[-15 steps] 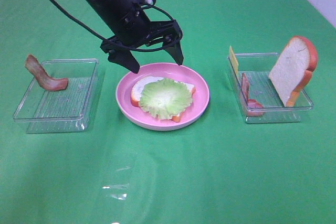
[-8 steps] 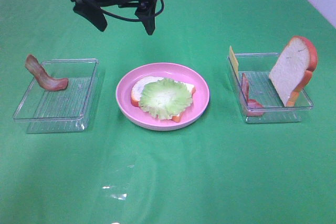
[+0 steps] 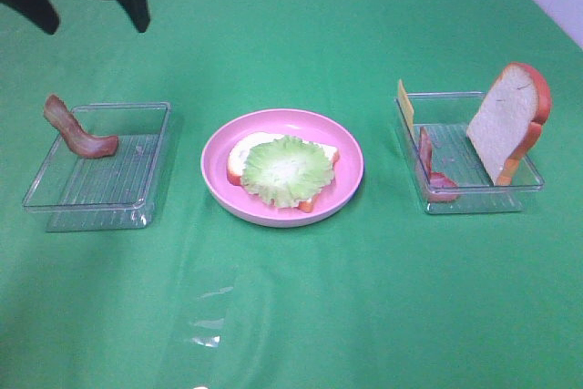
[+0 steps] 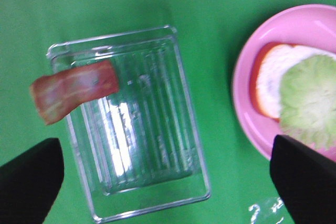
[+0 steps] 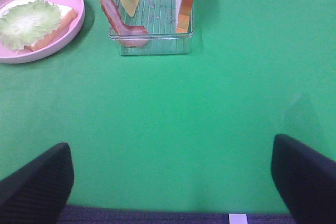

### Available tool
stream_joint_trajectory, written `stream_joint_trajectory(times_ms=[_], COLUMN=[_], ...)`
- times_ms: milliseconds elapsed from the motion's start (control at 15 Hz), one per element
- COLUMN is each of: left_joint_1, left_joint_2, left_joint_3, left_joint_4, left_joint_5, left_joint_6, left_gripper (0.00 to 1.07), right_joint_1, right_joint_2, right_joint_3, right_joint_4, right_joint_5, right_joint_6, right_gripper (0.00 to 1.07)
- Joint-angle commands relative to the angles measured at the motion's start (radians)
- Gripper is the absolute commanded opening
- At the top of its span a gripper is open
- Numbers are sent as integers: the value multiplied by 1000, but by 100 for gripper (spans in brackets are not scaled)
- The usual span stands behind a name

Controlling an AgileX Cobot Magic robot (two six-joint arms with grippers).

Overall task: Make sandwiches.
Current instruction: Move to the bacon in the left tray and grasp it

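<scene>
The sandwich stands as one bread slice point(image 3: 239, 157) with pale green lettuce point(image 3: 287, 170) on top, lying on the pink plate point(image 3: 351, 166). My left gripper point(image 3: 91, 11) hangs open and empty at the far left, above and behind the left tray point(image 3: 137, 198). A bacon strip point(image 3: 77, 134) leans over that tray's rim. The left wrist view shows the same bacon point(image 4: 73, 90), tray point(image 4: 136, 129) and lettuce point(image 4: 312, 98) below the open left gripper point(image 4: 168, 182). My right gripper point(image 5: 168, 182) is open over bare cloth, away from everything, and does not show in the exterior view.
The right tray point(image 3: 469, 193) holds an upright bread slice point(image 3: 506, 116), a yellow cheese slice point(image 3: 404, 102) and a bacon strip point(image 3: 430, 170). The right wrist view shows that tray point(image 5: 152, 40) and the plate point(image 5: 79, 9). Green cloth covers the table.
My left gripper, open and empty throughout, has drawn back from just above the plate and swung to the far left corner. The lettuce and bread have stayed put on the plate.
</scene>
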Motion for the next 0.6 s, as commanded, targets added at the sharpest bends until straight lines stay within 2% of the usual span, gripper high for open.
stream_joint_trajectory(times_ms=[67, 133, 267, 600], left_joint_1=[102, 192, 245, 249], left_joint_2=[-51, -52, -52, -12], left_joint_3=[105, 142, 152, 152], left_joint_4=[-6, -31, -86, -89], left_joint_5=[109, 100, 66, -2], left_joint_6=[42, 45, 68, 73], left_gripper=[102, 102, 100, 100], right_joint_1=[-5, -5, -5, -5], right_joint_2=[-32, -32, -32, -32], right_joint_3=[1, 1, 1, 1], right_joint_4=[0, 0, 0, 0], right_joint_5=[-2, -2, -2, -2], right_joint_6=[-9, -9, -9, -9], right_gripper=[97, 97, 97, 97])
